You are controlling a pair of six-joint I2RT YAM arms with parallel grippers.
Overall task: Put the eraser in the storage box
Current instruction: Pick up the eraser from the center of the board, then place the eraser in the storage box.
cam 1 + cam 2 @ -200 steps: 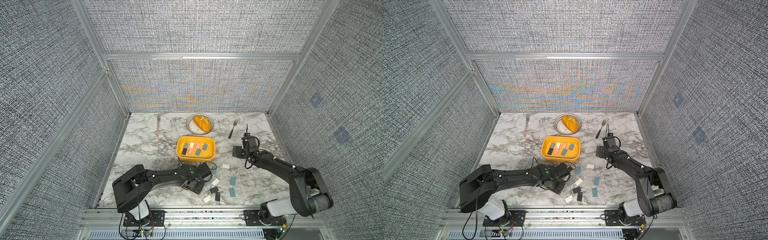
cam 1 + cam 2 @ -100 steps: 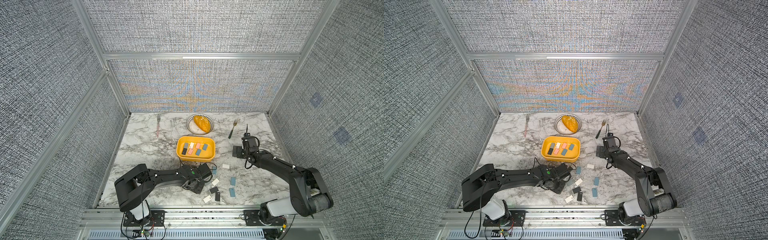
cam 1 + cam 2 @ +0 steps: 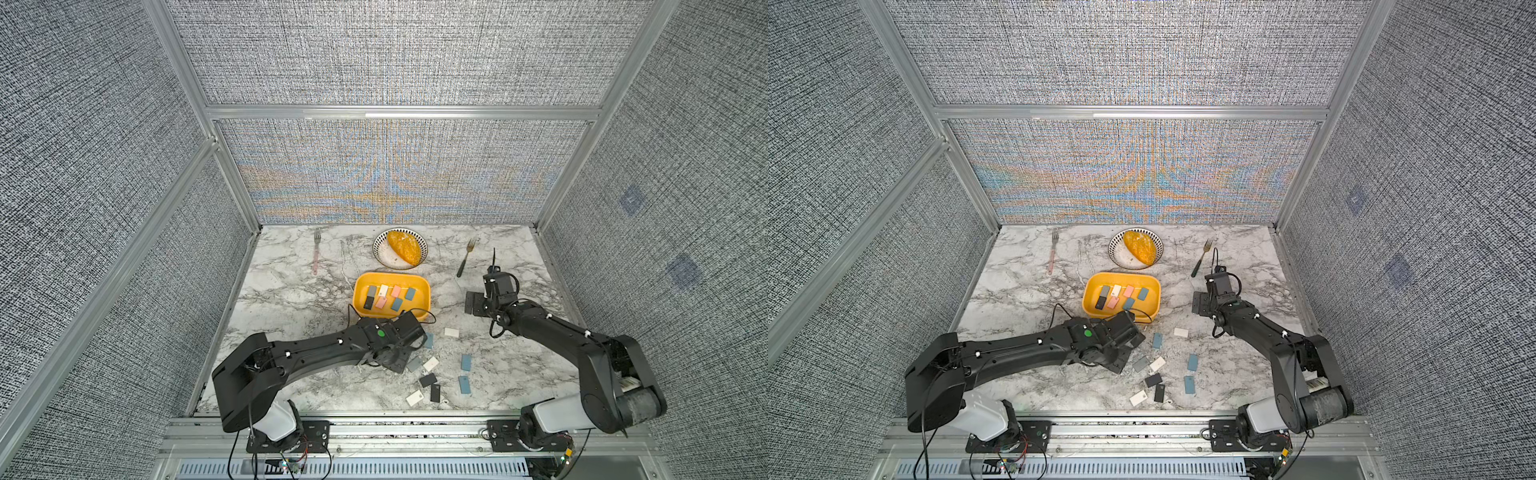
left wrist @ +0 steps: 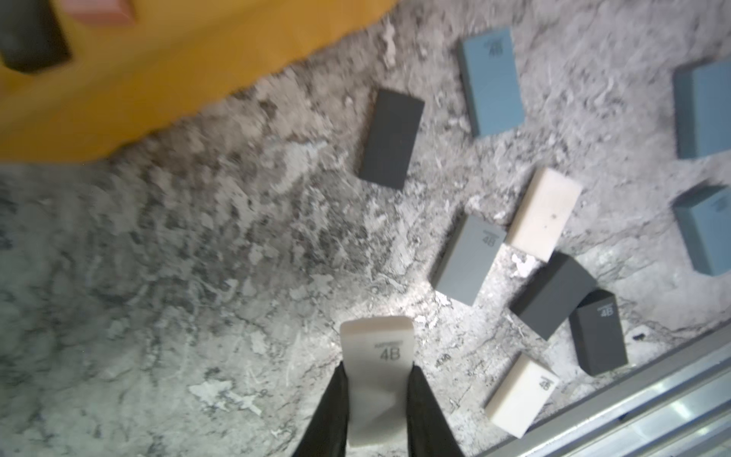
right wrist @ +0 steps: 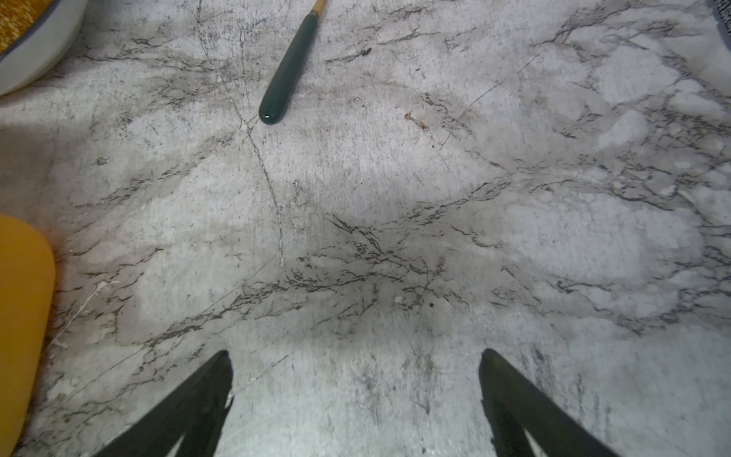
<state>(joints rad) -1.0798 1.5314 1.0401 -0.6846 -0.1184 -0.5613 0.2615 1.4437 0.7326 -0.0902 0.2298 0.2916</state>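
Observation:
My left gripper [image 4: 377,382] is shut on a white eraser [image 4: 376,352] marked 4B, low over the marble; the eraser sticks out past the fingertips. In both top views the left gripper [image 3: 395,360] [image 3: 1117,360] lies just in front of the yellow storage box [image 3: 425,286] [image 3: 1089,291], and the held eraser is hidden under it. The box holds several erasers in grey, pink, white and blue. My right gripper [image 5: 356,368] is open over bare marble, to the right of the box [image 5: 21,316], with nothing between its fingers.
Several loose erasers lie right of the left gripper: blue [image 4: 490,81], black [image 4: 391,138], grey [image 4: 468,259], white [image 4: 544,213]. A plate of bread [image 3: 380,253] and two forks [image 3: 316,255] [image 3: 465,259] sit at the back. The metal front rail [image 4: 633,403] runs close by.
The left jaws have closed on the white eraser and the left arm has shifted slightly. The right arm has stayed still.

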